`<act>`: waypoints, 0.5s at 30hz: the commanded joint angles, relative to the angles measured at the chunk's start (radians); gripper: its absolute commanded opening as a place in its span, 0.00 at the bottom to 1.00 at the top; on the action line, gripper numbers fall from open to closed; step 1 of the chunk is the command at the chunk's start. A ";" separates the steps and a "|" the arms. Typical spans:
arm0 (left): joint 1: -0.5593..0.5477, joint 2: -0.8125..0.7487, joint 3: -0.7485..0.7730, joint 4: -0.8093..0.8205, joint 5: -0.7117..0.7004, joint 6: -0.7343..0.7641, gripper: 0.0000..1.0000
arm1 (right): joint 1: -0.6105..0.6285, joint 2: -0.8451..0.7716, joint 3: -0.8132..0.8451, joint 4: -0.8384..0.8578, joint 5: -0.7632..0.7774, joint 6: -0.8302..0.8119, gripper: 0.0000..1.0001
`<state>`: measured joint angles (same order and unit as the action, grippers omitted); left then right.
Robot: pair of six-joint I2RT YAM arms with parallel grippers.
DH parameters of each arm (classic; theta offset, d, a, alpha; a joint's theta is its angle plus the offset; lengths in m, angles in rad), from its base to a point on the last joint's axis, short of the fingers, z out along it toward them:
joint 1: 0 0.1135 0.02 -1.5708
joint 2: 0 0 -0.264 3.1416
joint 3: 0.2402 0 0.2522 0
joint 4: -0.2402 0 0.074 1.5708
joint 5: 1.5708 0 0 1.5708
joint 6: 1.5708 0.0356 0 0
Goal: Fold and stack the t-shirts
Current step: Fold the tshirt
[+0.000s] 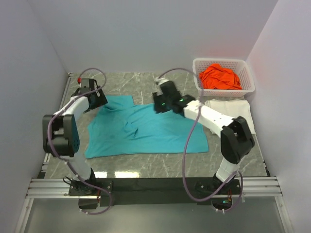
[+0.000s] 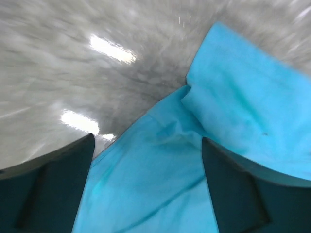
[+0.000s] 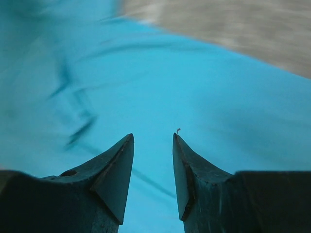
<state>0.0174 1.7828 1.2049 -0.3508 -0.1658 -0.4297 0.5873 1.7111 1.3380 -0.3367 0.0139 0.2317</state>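
My left gripper [image 1: 98, 101] hangs at the far left corner of the teal t-shirt [image 1: 146, 133], my right gripper [image 1: 159, 105] over its far edge. It lies rumpled on the table [image 1: 126, 80]. The white t-shirt [image 1: 232, 108] lies just right of it, and the orange t-shirt [image 1: 221, 77] fills the basket [image 1: 247, 68].

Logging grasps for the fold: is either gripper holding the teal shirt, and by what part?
Nothing is held. The left gripper is open over the edge of the teal t-shirt; the right gripper is open above the cloth, none between its fingers.
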 commanded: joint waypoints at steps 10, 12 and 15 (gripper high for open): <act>0.009 -0.474 -0.206 -0.109 -0.274 -0.119 0.99 | 0.460 0.321 0.288 -0.035 -0.077 -0.195 0.47; 0.010 -0.535 -0.264 -0.103 -0.288 -0.123 0.99 | 0.502 0.378 0.329 -0.060 -0.065 -0.216 0.47; 0.010 -0.595 -0.315 -0.090 -0.325 -0.130 0.99 | 0.546 0.432 0.346 -0.067 -0.045 -0.256 0.47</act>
<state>0.0238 1.2522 0.9230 -0.4351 -0.4194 -0.5362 1.1095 2.1208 1.6325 -0.3782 -0.0612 0.0444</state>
